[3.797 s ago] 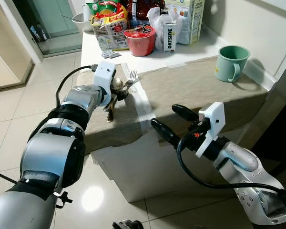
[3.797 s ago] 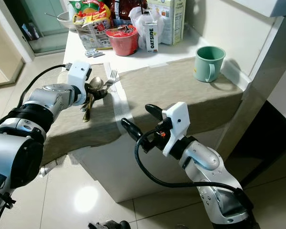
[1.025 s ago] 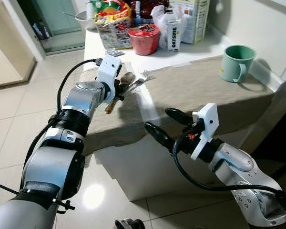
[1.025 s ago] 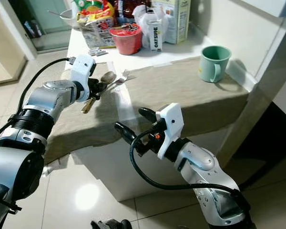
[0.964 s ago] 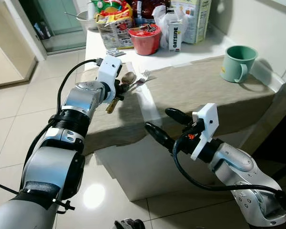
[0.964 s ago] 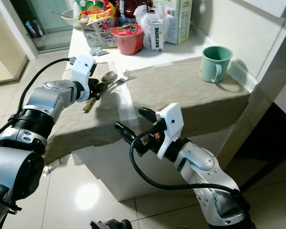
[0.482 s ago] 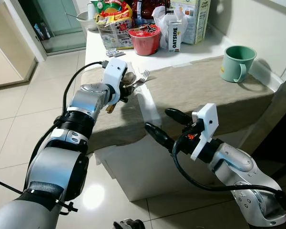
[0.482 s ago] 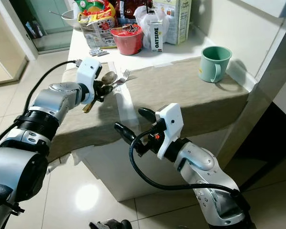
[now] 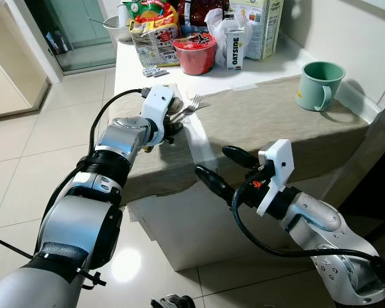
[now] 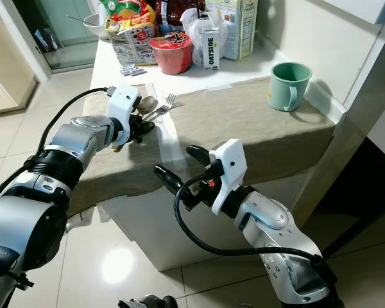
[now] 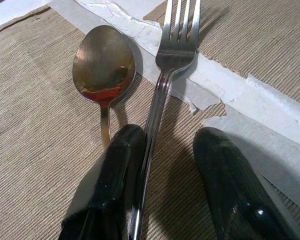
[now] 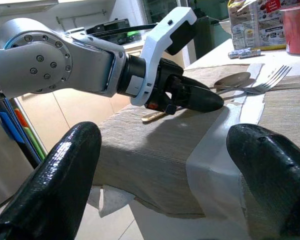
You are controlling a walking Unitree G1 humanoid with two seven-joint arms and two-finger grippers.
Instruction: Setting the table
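The left end effector is reaching over the near-left part of the desk, low on the beige cloth. In the left wrist view its fingers are standing apart, one resting against the handle of the fork, the other on the far side of a gap; nothing is clamped between them.

The fork and the spoon are lying side by side, almost touching, heads pointing away from the end effector toward the strip of white tape. Their long axes are running roughly along the fingers' own direction, so the handles are leading straight back under the wrist. The fork's tines are reaching past the tape; the spoon bowl is lying just short of it.

The right end effector is hovering off the desk's front edge with its fingers wide apart, holding nothing, well apart from the cutlery. The left arm is clearly the nearer one. A green mug is standing far across the cloth from the fork, near the wall.

Judging by this, the fork is the piece being handled, and closing on its handle would call for no shifting sideways, as the shaft is already sitting between the fingers.
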